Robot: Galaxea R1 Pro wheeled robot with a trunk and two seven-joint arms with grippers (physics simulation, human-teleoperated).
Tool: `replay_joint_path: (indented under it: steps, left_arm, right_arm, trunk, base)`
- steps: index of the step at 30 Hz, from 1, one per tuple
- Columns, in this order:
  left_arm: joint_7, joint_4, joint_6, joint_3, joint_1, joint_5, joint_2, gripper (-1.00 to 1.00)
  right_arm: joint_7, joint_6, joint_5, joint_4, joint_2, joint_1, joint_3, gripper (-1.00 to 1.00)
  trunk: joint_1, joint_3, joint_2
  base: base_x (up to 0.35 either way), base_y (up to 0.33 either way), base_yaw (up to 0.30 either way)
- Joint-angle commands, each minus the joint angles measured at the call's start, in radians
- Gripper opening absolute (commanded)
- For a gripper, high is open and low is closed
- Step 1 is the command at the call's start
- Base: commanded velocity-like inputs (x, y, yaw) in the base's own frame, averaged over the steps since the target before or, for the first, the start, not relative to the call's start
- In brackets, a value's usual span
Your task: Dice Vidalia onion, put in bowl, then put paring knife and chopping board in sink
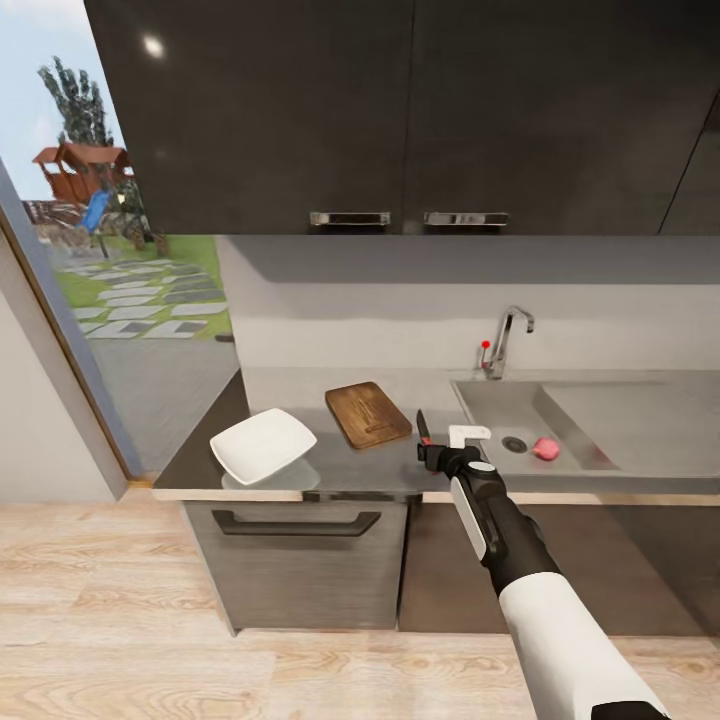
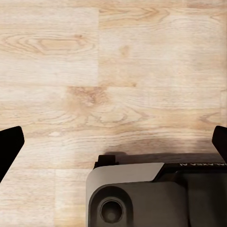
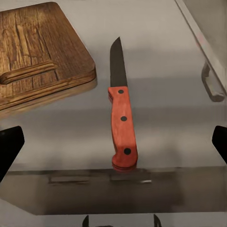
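Right gripper point(image 1: 437, 455) hangs wide open above the one paring knife point(image 3: 121, 124), lying flat near the countertop point(image 1: 200, 455) edge. Past it: one chopping board point(image 1: 368, 414), one bowl point(image 1: 262, 445), and one onion point(image 1: 545, 448) in the sink point(image 1: 500, 405). Left claw's fingertips point(image 2: 10, 146) spread apart over floor point(image 2: 113, 71).

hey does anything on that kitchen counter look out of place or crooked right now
Mostly tidy. The white bowl looks turned at an angle, flat on the countertop, and it sits close to the front edge. The chopping board lies at an angle. The paring knife lies flat beside it, and a pink onion sits in the sink.
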Motion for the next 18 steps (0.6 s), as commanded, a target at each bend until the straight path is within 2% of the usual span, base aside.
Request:
replay_joint_path:
  steps: [1,18]
  left_arm:
    - [0.0,-0.001,-0.002,0.0,0.0,0.0,0.0,1.0]
    - [0.0,-0.001,-0.002,0.001,0.0,0.0,0.0,1.0]
  right_arm:
    - [-0.005,0.006,0.0,-0.001,0.0,-0.001,0.002,1.0]
    - [-0.009,0.006,0.0,0.002,0.0,-0.001,0.002,1.0]
  trunk:
    - [0.0,-0.001,-0.001]
    - [0.0,-0.023,-0.001]
  base:
    - [0.0,-0.008,0.0]
    - [0.0,-0.001,0.0]
